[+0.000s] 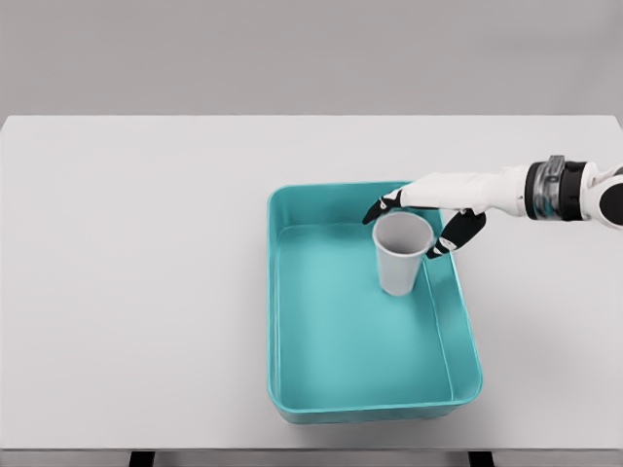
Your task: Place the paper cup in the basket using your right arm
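Plain grey wall fills the background behind a white worktop (136,292) that spans the whole width of the head view. On the worktop, a little right of the middle, sits a teal rectangular basket (292,321) with sloping walls and rounded corners, its long side running away from the camera.

From the picture's right edge the right arm (506,192) reaches in over the far right corner of the basket, white along the forearm with a dark and silver band at the wrist. The right hand (428,209) sits above the basket's far end. Its fingers (459,233) are dark at the tips and curl around the rim of the paper cup (401,255), one dark tip showing at the cup's left side and others at its right, so the cup is held between them near the top.

This white cup stands upright with its open mouth up, inside the outline of the basket near the far right part. Whether its base touches the basket floor or hangs just above it cannot be told from this angle.

Only the right arm shows in this view.
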You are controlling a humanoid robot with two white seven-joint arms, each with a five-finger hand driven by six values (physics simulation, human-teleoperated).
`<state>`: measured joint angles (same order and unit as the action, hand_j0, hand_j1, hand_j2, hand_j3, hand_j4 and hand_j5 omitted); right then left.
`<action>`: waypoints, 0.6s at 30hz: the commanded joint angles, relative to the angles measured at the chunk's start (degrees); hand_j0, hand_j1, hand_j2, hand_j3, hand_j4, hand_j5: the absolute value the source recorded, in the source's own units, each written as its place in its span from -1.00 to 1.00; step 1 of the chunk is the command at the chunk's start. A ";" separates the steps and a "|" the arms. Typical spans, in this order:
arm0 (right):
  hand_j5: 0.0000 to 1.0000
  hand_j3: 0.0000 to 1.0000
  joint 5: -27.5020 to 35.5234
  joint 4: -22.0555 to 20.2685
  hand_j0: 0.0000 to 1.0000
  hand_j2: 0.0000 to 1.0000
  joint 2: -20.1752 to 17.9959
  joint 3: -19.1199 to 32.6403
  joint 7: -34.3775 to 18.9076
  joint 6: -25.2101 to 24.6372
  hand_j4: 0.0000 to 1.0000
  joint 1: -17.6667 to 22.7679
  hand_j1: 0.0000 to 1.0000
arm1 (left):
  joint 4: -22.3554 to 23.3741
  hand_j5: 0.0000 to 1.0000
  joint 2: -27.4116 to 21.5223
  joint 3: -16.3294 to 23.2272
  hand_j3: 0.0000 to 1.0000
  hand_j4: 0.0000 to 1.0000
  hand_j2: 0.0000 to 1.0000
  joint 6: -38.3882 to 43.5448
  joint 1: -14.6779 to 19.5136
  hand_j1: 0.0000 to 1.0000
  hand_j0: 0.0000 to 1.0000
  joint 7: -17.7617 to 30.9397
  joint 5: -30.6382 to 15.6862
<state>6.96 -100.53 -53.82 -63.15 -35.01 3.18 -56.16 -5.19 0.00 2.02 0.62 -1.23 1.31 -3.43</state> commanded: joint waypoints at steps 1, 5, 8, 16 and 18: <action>0.72 0.72 0.15 -0.01 0.72 0.72 0.03 -0.04 0.01 -0.02 0.72 0.00 0.72 | 0.00 1.00 0.00 0.00 1.00 1.00 1.00 0.00 0.00 1.00 1.00 0.01 0.00; 0.75 0.75 0.15 -0.01 0.75 0.75 -0.06 -0.04 0.01 -0.02 0.75 0.00 0.75 | 0.00 1.00 0.00 0.00 1.00 1.00 1.00 0.00 0.00 1.00 1.00 0.01 0.00; 0.75 0.75 0.15 -0.01 0.75 0.75 -0.15 -0.04 0.01 -0.02 0.75 0.00 0.75 | 0.00 1.00 0.00 0.00 1.00 1.00 1.00 0.00 0.00 1.00 1.00 0.01 0.00; 0.96 0.96 0.15 -0.01 0.96 0.96 -0.68 0.05 0.01 0.16 0.96 -0.09 0.96 | 0.00 1.00 0.00 0.00 1.00 1.00 1.00 0.00 0.00 1.00 1.00 0.01 0.00; 0.97 0.97 0.15 -0.01 0.97 0.97 -0.76 0.05 0.01 0.25 0.97 -0.09 0.97 | 0.00 1.00 0.00 0.00 1.00 1.00 1.00 0.00 0.00 1.00 1.00 0.01 0.00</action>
<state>6.96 -100.59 -54.49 -63.15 -35.02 3.37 -56.25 -5.19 0.00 2.02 0.62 -1.23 1.31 -3.43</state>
